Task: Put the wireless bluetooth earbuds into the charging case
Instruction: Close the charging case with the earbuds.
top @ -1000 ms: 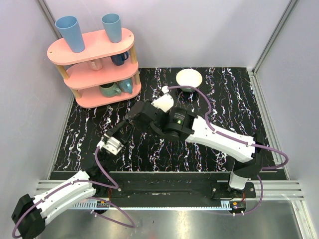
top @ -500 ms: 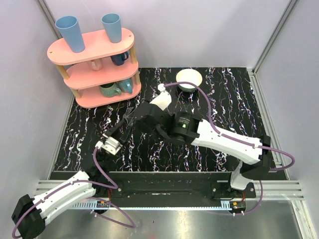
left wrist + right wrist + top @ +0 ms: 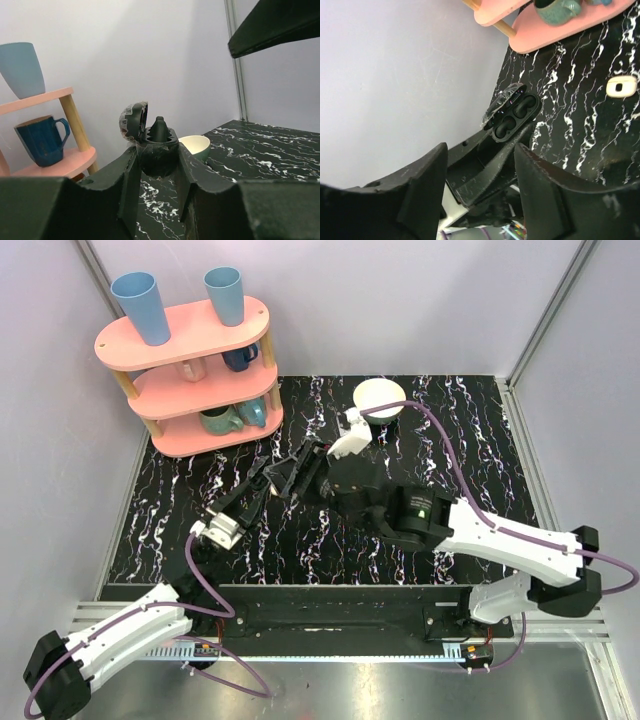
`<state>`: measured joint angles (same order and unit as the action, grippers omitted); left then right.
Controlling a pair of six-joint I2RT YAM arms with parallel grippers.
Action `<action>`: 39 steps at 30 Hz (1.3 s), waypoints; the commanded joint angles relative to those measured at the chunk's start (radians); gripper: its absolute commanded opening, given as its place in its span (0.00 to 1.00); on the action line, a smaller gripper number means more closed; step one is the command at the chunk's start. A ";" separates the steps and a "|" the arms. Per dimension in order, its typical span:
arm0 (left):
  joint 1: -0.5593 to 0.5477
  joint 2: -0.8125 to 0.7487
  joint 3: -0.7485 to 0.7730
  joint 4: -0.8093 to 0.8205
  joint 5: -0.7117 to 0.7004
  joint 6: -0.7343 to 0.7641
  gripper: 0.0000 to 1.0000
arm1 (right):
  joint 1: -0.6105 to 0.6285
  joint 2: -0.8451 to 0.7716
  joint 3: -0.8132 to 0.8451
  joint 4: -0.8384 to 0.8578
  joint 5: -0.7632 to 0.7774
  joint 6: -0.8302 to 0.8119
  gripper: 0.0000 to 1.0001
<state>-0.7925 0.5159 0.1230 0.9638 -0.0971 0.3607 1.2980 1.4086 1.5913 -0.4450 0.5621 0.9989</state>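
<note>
Clamping left jaws (image 3: 157, 167): clenched on the lower body of the charging case (image 3: 158, 150), one finger on each flank, holding it raised off the worktop.
Charging case: small, black and hinged. The lid is swung open and stands up at one side, its skin glossy and mottled. The two hollows face the right wrist camera.
Earbuds (image 3: 522, 107): dark like the case. In the right wrist view two rounded shapes lie in the two hollows. In the left wrist view one dark pointed tip stands above the rim. Whether either is fully seated cannot be told.
Right jaws (image 3: 480, 150): released, fingers spread wide with nothing between them. They are poised over the open case and apart from it.
Arms: in the top view the two meet tip to tip over the left part of the worktop, and the case is hidden there among the dark fingers.
Worktop (image 3: 470, 440): black with white veining.
Cream piece (image 3: 621, 86): small and rounded-square with a dark centre. It lies flat on the worktop, apart from both jaws, not far from the shelf's lowest tier.
Bowl (image 3: 380, 397): white, on the far part of the worktop, beyond the right wrist.
Shelf (image 3: 185, 360): pink, with three tiers, at the far-left corner.
Dark blue mug (image 3: 40, 140): on a shelf tier.
Teal mug (image 3: 218, 420): on the lowest tier.
Blue cups (image 3: 135, 305): two, light blue, on the top tier.
</note>
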 commanded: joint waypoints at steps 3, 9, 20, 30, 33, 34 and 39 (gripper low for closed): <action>-0.004 -0.042 0.076 -0.071 0.017 -0.091 0.00 | 0.004 -0.190 -0.204 0.414 -0.056 -0.409 0.71; -0.004 -0.092 0.101 -0.146 0.069 -0.150 0.00 | -0.025 -0.178 -0.131 0.332 -0.066 -0.667 0.86; -0.004 -0.151 0.181 -0.327 0.255 -0.247 0.00 | -0.221 -0.086 -0.056 0.213 -0.474 -0.661 0.96; -0.005 -0.143 0.205 -0.355 0.350 -0.281 0.00 | -0.263 -0.066 -0.008 0.167 -0.644 -0.717 0.97; -0.005 -0.142 0.213 -0.353 0.369 -0.290 0.00 | -0.263 -0.045 0.013 0.117 -0.584 -0.717 0.97; -0.004 -0.142 0.214 -0.355 0.375 -0.292 0.00 | -0.264 -0.024 0.025 0.100 -0.584 -0.721 0.97; -0.004 -0.154 0.224 -0.362 0.387 -0.301 0.00 | -0.264 0.033 0.098 0.006 -0.616 -0.734 0.98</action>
<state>-0.7933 0.3695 0.2943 0.5697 0.2497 0.0803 1.0378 1.4075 1.6241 -0.3668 -0.0475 0.2871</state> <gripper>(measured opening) 0.336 0.972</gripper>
